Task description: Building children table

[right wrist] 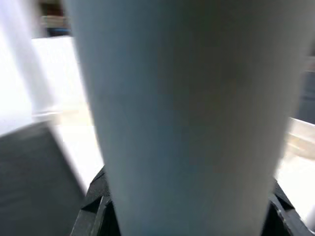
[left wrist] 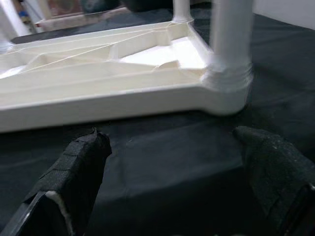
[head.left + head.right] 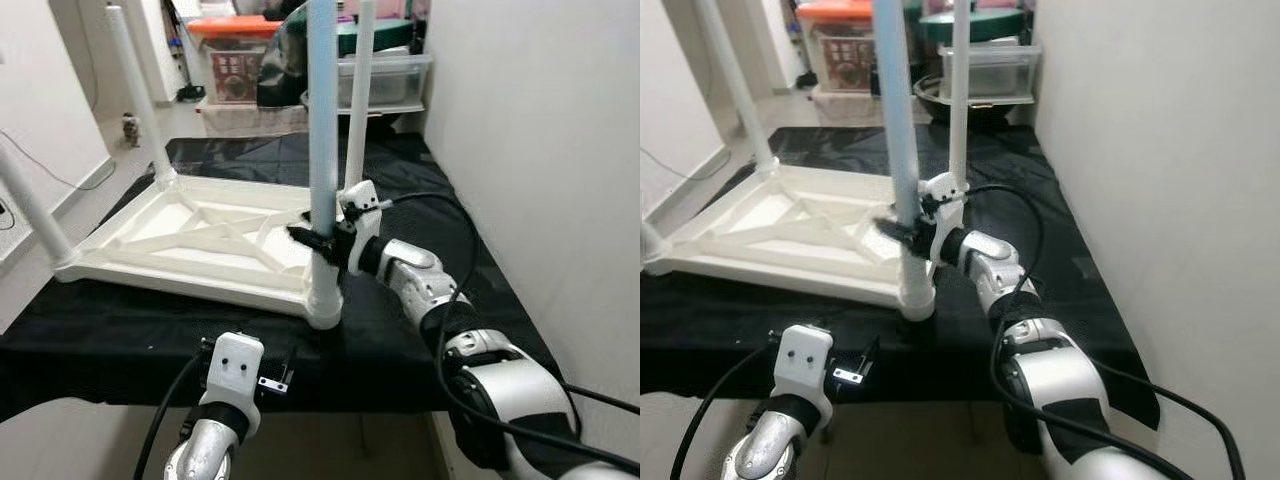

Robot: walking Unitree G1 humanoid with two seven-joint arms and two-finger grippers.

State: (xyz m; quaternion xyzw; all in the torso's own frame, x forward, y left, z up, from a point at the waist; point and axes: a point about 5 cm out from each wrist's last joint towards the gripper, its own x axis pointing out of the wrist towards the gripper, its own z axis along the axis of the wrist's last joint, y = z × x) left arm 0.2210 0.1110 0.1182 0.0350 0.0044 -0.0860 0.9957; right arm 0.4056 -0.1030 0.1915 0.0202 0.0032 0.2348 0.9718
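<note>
Right hand (image 3: 318,238) is clamped around the pale blue leg (image 3: 322,120) that stands upright in the near corner socket of the upturned white children's table (image 3: 200,240); my left hand (image 2: 162,182) hovers low at the desk's near edge, fingers (image 2: 78,167) spread wide on nothing. I see the table lying top-down on a black cloth (image 3: 400,330) covering the desk (image 3: 1060,300), three white legs pointing up. A white wall (image 3: 540,120) runs close along the right. Storage boxes (image 3: 380,75) sit beyond the far edge, and open floor (image 3: 90,170) lies to the left.
</note>
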